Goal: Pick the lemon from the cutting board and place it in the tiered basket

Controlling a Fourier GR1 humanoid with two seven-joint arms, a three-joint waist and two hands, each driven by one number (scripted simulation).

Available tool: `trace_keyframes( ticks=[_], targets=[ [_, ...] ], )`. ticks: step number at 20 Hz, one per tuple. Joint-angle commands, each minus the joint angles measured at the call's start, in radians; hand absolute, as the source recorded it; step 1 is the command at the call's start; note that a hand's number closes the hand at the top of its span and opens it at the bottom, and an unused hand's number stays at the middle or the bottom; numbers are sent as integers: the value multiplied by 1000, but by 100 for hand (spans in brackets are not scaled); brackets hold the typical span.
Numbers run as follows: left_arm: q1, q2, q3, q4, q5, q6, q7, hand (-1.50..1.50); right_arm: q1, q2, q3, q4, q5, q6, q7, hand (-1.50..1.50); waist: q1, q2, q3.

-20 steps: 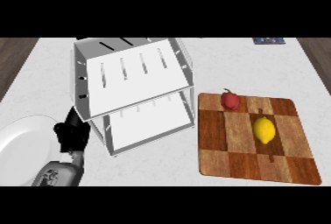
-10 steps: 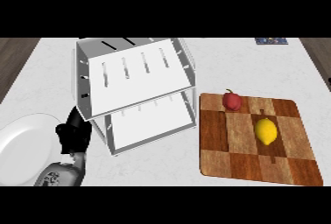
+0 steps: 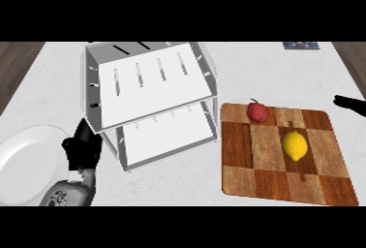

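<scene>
The yellow lemon (image 3: 295,145) lies on the wooden cutting board (image 3: 247,179), over at 4 o'clock, and nothing is touching it. A red fruit (image 3: 257,112) sits on the board too, near the lemon at its 11 o'clock. The white tiered basket (image 3: 154,89) stands in the middle of the counter (image 3: 286,72), left of the board. The left hand (image 3: 80,147) rests at 8 o'clock, fingers up and closed, holding nothing, between the basket and a white plate (image 3: 25,164). Only a bit of the right hand (image 3: 350,103) pokes in at 3 o'clock; I cannot tell if it is open or closed.
</scene>
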Motion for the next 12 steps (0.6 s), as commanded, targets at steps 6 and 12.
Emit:
trace_keyframes(
  ticks=[6, 12],
  targets=[
    [-53, -33, 15, 45, -9, -34, -3, 0, -9, 96, 59, -9, 156, 75, 92, -150, -3, 2, 1],
    [-18, -49, -13, -57, -62, -14, 62, 0, -18, 125, 19, 72, 317, 107, -35, -150, 1, 1, 2]
  ],
)
